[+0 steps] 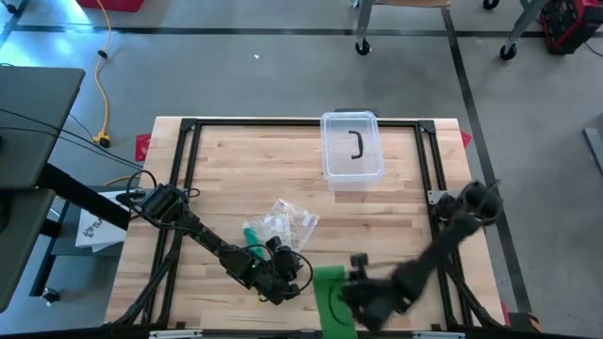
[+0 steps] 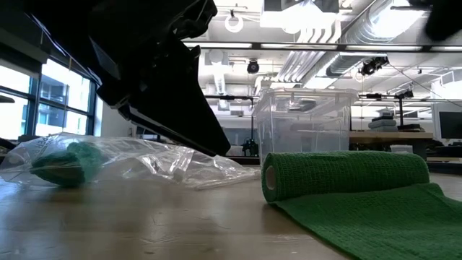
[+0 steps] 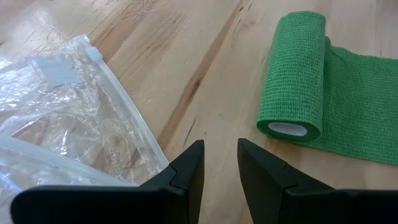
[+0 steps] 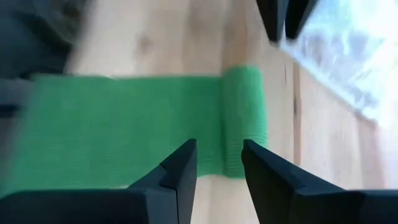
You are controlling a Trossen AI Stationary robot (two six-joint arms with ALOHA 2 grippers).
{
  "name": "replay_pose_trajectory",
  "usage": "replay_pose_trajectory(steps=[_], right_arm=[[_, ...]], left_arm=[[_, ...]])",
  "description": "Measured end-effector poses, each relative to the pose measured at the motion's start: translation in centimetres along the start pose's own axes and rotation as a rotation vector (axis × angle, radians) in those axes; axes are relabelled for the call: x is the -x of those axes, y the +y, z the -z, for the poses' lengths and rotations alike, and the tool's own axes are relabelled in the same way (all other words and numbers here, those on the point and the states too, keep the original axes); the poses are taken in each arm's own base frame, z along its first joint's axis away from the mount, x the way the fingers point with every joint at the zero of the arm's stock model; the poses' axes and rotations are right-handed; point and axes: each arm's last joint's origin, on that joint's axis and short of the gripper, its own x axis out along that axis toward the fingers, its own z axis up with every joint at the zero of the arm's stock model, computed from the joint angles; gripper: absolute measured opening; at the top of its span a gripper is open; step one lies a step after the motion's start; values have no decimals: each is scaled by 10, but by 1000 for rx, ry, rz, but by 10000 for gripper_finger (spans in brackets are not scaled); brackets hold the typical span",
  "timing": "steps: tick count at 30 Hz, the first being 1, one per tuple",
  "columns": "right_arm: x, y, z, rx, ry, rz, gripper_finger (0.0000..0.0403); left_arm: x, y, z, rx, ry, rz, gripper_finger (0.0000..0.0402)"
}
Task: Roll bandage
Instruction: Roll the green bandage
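Lying on the bench [image 1: 396,202], the green bandage [image 1: 329,276] (partly rolled) points its long axis front to back, both the left gripper [image 3: 220,163] and the right gripper [image 4: 219,163] slightly parted, grasping nothing.

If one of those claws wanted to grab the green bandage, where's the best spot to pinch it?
Probably the rolled-up part of the green bandage, pinched across its round body from above. It lies on its side as a firm cylinder on the table, while the unrolled tail lies flat against the wood, offering little to grip.

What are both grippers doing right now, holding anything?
Left gripper: open, narrow gap, empty, beside the green bandage.
Right gripper: open, empty, above the bandage.
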Motion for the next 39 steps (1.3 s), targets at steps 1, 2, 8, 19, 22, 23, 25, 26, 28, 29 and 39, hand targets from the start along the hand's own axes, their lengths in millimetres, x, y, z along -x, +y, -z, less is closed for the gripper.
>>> replay_pose_trajectory(steps=[1, 2, 8, 19, 22, 23, 25, 26, 28, 29, 39], right_arm=[[-12, -10, 2, -9, 23, -13, 117], [-22, -19, 4, -24, 35, -28, 116], [-63, -62, 8, -158, 47, -101, 115], [-72, -78, 5, -217, 114, -206, 224], [-72, -79, 6, -198, 115, -200, 260], [-72, -79, 6, -198, 116, -185, 266], [-72, -80, 7, -192, 121, -167, 270], [-72, -80, 7, -188, 122, -167, 271], [-72, -80, 7, -188, 125, -177, 268], [-72, -80, 7, -190, 128, -190, 266], [-72, -79, 6, -175, 133, -256, 259]], left_arm=[[0, 0, 0, 0, 0, 0, 92], [0, 0, 0, 0, 0, 0, 92], [0, -1, -2, 36, -13, 11, 92], [-1, -1, -5, 65, -38, 13, 92], [-2, 0, -6, 94, -41, 10, 92], [-2, 0, -6, 102, -42, 8, 92], [-3, 0, -7, 120, -46, 5, 92], [-3, 0, -7, 124, -46, 5, 92], [-3, 0, -7, 123, -44, 6, 92], [-3, 0, -7, 124, -41, 10, 92], [-3, 0, -7, 176, -34, 18, 92]])
